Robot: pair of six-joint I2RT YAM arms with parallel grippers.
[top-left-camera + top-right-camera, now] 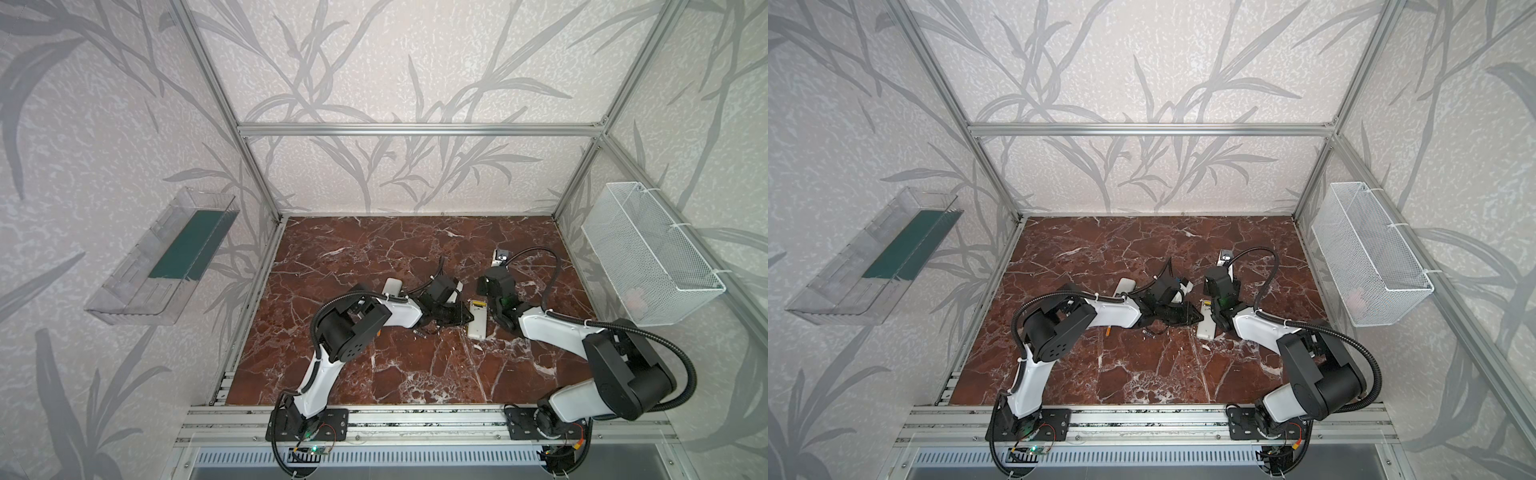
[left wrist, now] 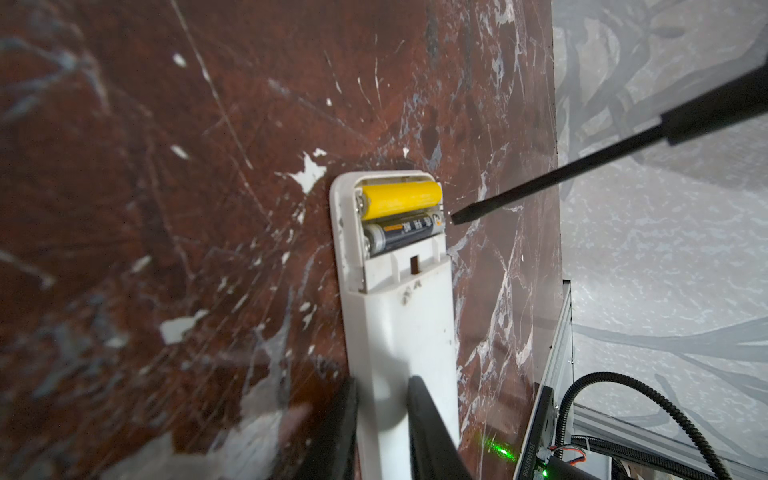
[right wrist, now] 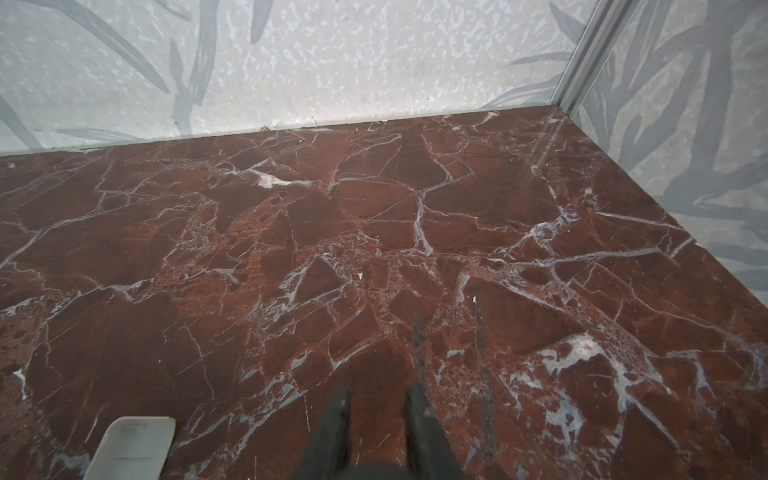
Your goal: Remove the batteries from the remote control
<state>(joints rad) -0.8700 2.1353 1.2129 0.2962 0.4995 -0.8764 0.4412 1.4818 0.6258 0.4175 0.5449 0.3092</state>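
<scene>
So far nothing is out: left claw (image 2: 383, 388) pinches the opened remote control (image 2: 409, 328), both batteries (image 2: 399, 200) inside; right claw (image 3: 378, 395) holds a thin black rod.

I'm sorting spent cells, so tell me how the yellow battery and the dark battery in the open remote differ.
The yellow battery looks plain; the dark battery carries printed markings. The yellow battery lies at the remote end, the dark battery toward its middle. Both lie crosswise, side by side, still seated, alike in size.
</scene>
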